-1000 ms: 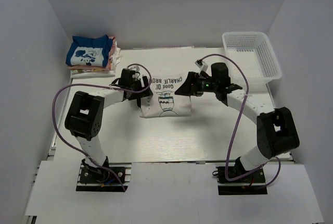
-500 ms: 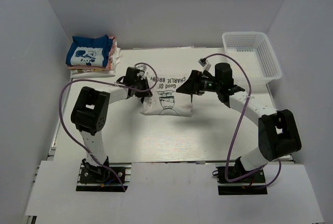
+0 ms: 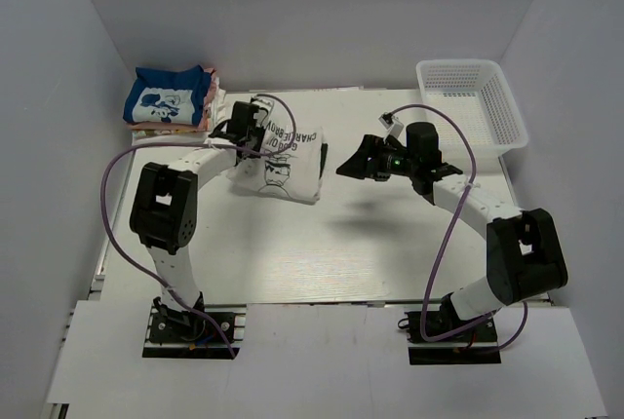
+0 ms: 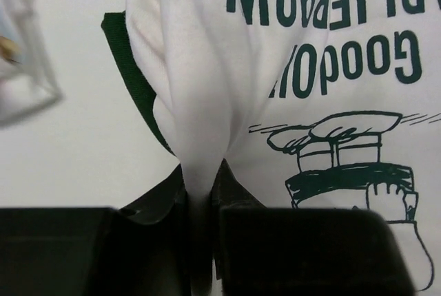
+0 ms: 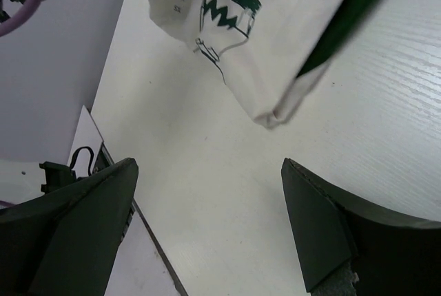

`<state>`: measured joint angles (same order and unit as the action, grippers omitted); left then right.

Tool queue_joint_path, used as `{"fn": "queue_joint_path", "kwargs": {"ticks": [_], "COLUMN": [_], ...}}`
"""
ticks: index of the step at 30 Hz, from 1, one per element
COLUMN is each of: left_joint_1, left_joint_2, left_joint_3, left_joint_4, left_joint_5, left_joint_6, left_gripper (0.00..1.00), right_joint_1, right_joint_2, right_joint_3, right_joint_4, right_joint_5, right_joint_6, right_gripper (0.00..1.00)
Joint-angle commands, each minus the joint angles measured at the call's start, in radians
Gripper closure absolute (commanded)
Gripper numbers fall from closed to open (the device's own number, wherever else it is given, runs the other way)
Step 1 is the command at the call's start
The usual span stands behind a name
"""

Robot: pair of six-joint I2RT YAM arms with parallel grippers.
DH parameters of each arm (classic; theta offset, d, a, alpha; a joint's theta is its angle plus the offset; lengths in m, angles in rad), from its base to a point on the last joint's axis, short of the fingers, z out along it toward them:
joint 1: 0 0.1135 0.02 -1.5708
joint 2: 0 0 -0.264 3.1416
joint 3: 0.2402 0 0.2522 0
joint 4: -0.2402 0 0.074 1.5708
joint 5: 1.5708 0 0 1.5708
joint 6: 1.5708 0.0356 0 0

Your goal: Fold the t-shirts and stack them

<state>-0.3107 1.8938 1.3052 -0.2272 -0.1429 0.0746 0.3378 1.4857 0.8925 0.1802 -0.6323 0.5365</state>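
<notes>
The folded cream t-shirt (image 3: pixel 281 161) with a cartoon boy and dark lettering hangs from my left gripper (image 3: pixel 256 138) at the back left of the table. In the left wrist view the gripper (image 4: pixel 202 241) is shut on a bunched fold of this cream t-shirt (image 4: pixel 207 69). Its dark green trim (image 4: pixel 134 76) shows at the left edge. My right gripper (image 3: pixel 345 168) hovers to the shirt's right, apart from it. In the right wrist view it (image 5: pixel 210 196) is open and holds nothing, and the shirt's corner (image 5: pixel 265 41) hangs beyond the fingertips. A blue t-shirt (image 3: pixel 164 97) tops the folded stack at the back left.
A white mesh basket (image 3: pixel 472 102) stands at the back right corner. Pinkish folded shirts (image 3: pixel 161 131) lie under the blue one. White walls close in the table on the left, back and right. Purple cables loop beside both arms.
My left gripper shut on the cream t-shirt and carried it left and back toward the stack. The right gripper stayed open and ended up apart from the shirt.
</notes>
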Motion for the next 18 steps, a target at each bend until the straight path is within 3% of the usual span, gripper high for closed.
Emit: {"fn": "queue_joint_path", "kwargs": {"ticks": [1,12,18], "left_joint_1": [0.009,0.073,0.136], "left_joint_2": [-0.081,-0.039,0.088], "left_joint_3": [0.097,0.258,0.478], "left_joint_4": [0.029,0.06,-0.055], "left_joint_5": [-0.188,-0.279,-0.326], "left_joint_6": [0.212,0.392,0.378], "left_gripper": [1.0,1.0,1.0], "right_joint_1": [-0.008,-0.02,-0.033], "right_joint_2": [0.007,0.11,0.163], "right_joint_3": [0.014,0.063,0.102], "right_joint_4": [0.01,0.001,-0.039], "right_joint_5": [0.011,-0.001,0.003], "right_joint_6": [-0.029,-0.041,-0.044], "right_gripper": [0.1,0.1,0.1]}}
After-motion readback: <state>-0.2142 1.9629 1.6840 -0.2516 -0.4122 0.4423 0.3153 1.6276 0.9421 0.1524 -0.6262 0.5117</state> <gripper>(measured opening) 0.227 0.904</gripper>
